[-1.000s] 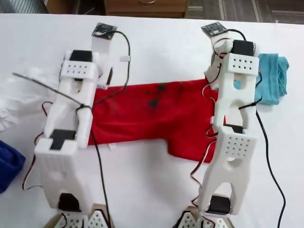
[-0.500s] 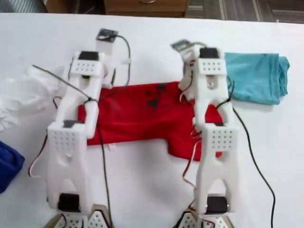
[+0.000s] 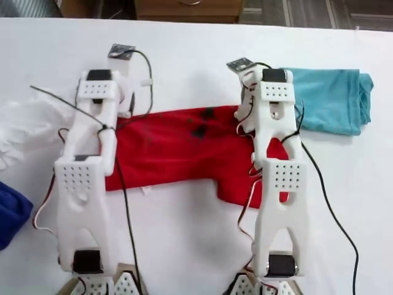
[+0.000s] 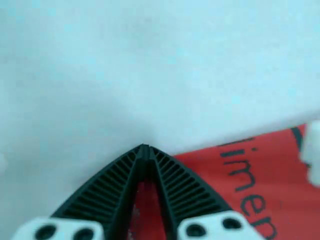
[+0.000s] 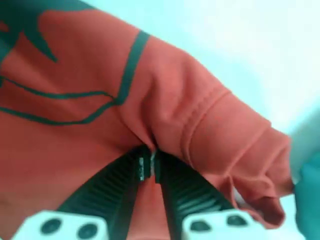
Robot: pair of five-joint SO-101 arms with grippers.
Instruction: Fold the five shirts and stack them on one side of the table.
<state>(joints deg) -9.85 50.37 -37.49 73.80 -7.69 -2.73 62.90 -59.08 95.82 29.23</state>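
Nearest the arm bases, at the table's left edge, lies a bunched dark-blue garment; a little farther on that side sits a crumpled white garment; between the two arms, across the middle of the table, the red shirt lies as a long flattened band, with one flap reaching nearer on the right-hand side and a dark print at its far edge.

The high view gives this layout, with both wrists over the shirt's far edge, the left arm at its left end and the right arm toward its right end; the wrist views give the grasp itself. The left gripper has its ribbed black fingers pressed together at the tips, red fabric caught between them just at the shirt's border with white table beyond, and dark lettering beside them. The right gripper is clenched on a raised fold of the red shirt, near a stitched hem that bulges past it.

Farthest right, just beside the red shirt, rests a folded teal shirt.
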